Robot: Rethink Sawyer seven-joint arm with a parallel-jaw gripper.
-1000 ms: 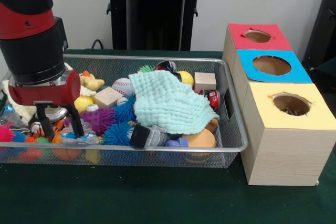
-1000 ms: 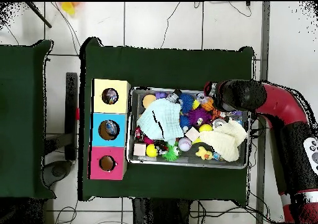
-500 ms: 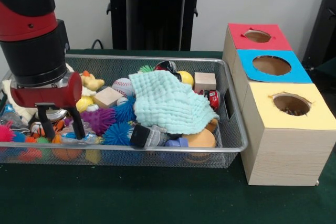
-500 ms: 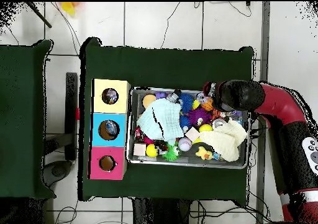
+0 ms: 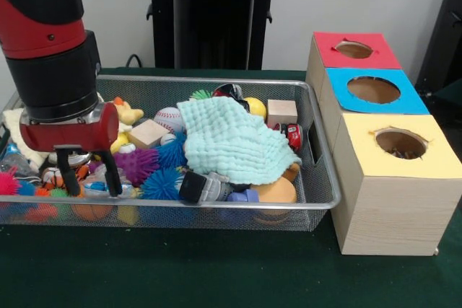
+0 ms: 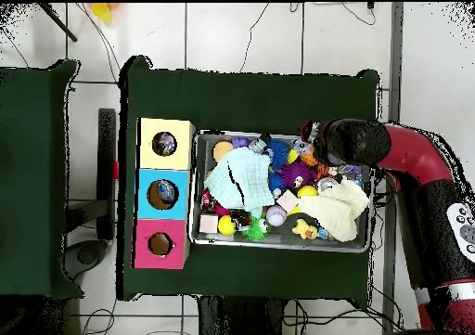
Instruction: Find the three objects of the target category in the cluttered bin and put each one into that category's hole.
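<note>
Filling the bin: a wire-mesh bin (image 5: 317,171) across the left and middle of the front view, crowded with toys; which ones belong to the target category cannot be told.
Cloth: a pale green cloth (image 5: 234,142) draped over the middle of the pile (it covers whatever lies beneath).
Spiky balls: a purple spiky ball (image 5: 136,164) and a blue spiky ball (image 5: 160,183) just left of the cloth, near the front wall.
Other toys: a baseball (image 5: 169,118), a wooden block (image 5: 281,112) toward the upper right of the bin, a rubber duck (image 5: 127,112) and a small red car (image 5: 294,135) by the right wall.
Gripper: the gripper (image 5: 89,183) hangs at the lower left of the front view, its two black fingers spread apart and empty, tips down among the small toys at the bin's left end.
Arm: the red and black arm (image 6: 408,160) enters from the right edge of the overhead view.
Boxes: a row right of the bin, with a red box (image 5: 354,59) farthest up, a blue box (image 5: 404,99) in the middle and a yellow box (image 5: 433,164) lowest, each with a round hole in its top.
Table: dark green table (image 5: 216,272) under everything.
</note>
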